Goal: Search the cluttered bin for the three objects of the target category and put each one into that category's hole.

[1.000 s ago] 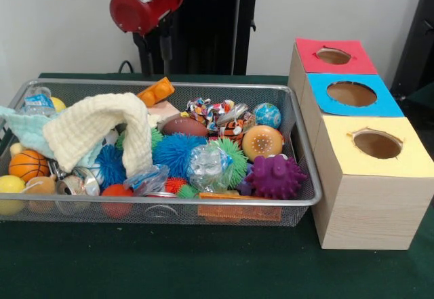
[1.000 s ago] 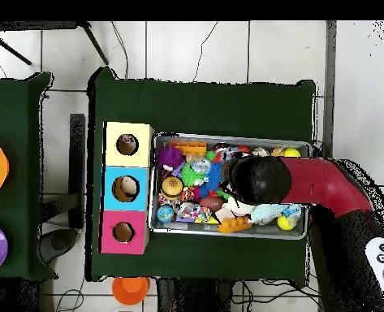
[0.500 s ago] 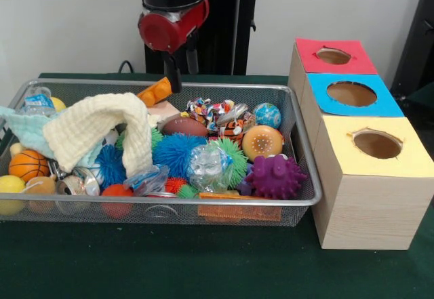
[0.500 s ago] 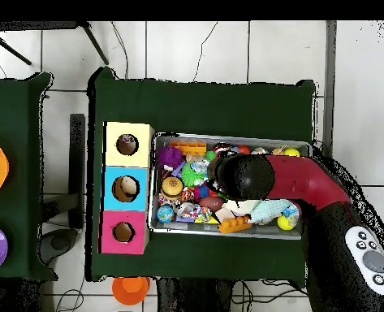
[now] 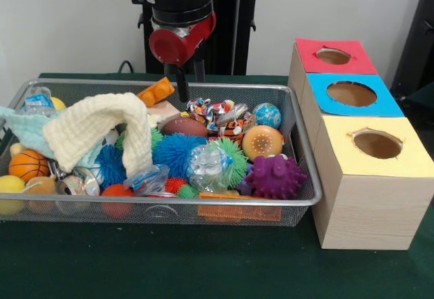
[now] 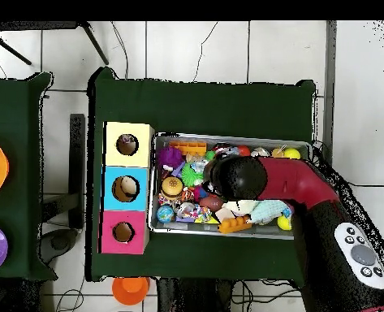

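Wire mesh walls of the bin (image 5: pixel 169 212) hold a full heap of toys, and the three holes in the boxes (image 5: pixel 359 153) show nothing inside from either view, so I judge the sorting barely begun or not begun, with all three targets left to find. Which category is wanted cannot be told here.

The gripper (image 5: pixel 190 89) hangs from the red and black arm over the middle of the bin, pointing straight down. Its two dark fingers (image 5: pixel 181 85) stand fully apart with nothing between them, so it reads as parted and empty.

Lower down and a little farther from the camera lie the brown football (image 5: pixel 183 127) and a crinkled patterned wrapper (image 5: pixel 211 111). The orange block (image 5: pixel 156 91) sits well beyond the tips, by the far wall. The cream cloth (image 5: pixel 102 129) lies well off to one side, the boxes well off to the other.

In the overhead view the arm's head covers the bin's middle.
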You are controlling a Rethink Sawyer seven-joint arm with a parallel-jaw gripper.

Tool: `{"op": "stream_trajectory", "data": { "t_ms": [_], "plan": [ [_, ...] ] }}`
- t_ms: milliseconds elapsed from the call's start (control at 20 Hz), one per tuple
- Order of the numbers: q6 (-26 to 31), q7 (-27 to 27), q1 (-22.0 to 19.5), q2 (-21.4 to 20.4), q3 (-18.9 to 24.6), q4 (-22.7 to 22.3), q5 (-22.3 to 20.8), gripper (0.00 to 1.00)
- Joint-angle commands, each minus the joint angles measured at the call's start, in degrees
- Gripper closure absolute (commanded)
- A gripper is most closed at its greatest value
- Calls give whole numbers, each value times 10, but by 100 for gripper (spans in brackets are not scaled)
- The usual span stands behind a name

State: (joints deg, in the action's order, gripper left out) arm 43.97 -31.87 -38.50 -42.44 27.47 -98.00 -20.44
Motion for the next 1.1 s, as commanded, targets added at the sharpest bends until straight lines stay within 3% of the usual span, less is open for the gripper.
{"op": "stream_trajectory", "data": {
  "t_ms": [50, 650, 1100],
  "plan": [
    [-27, -156, 18, 24, -34, -26, 18, 0],
    [-65, -148, 22, 43, -48, -50, 12, 0],
    [-16, -140, 67, 81, -98, -11, -12, 0]
  ]
}}
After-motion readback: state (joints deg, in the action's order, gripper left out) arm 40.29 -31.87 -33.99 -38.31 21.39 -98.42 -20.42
